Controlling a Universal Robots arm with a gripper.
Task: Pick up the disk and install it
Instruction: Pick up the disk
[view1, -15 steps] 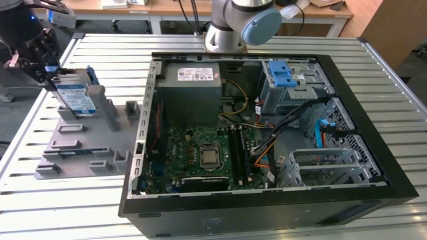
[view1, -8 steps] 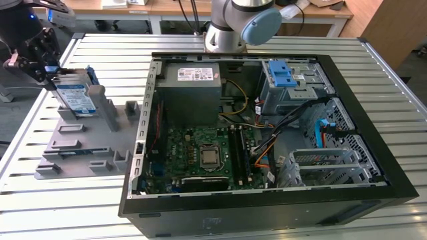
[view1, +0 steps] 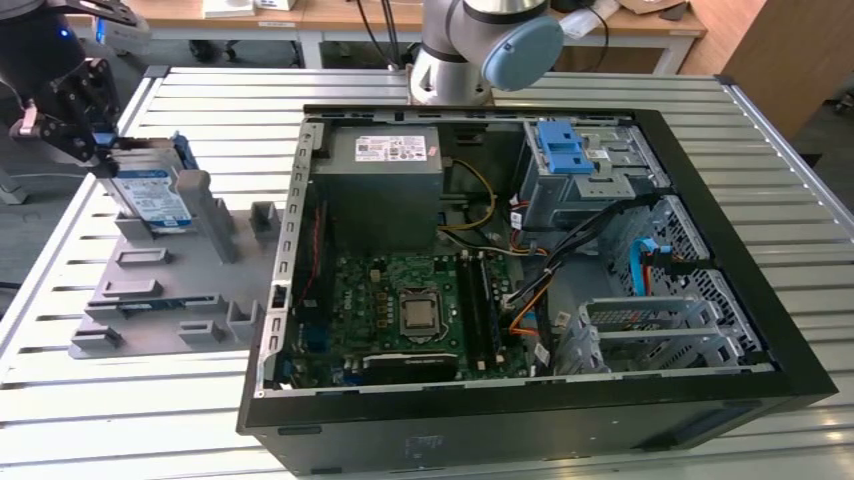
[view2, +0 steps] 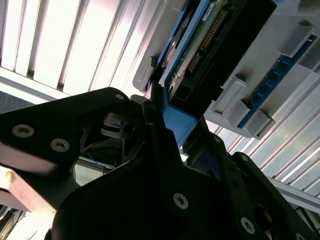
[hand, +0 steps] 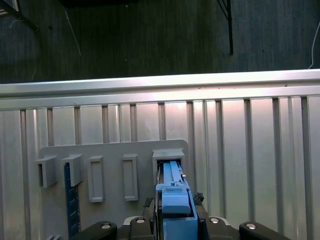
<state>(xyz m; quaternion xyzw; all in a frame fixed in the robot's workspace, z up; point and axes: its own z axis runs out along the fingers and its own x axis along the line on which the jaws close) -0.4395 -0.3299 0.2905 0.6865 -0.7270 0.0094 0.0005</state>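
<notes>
Toward the exterior view's far left, on the slatted silver metal tabletop, the flat silver rectangular disk stands on end in a slot of the grey plastic fixture plate. Its long axis runs roughly upright, leaning slightly, with the white-and-blue label facing the camera. The black claw sits at its upper edge, narrowed onto the blue plastic rail, apparently pinching it, though the contact is partly hidden. Bare slats lie around the plate's outer edges. The open black computer case stands just beside the plate on the exterior view's right.
</notes>
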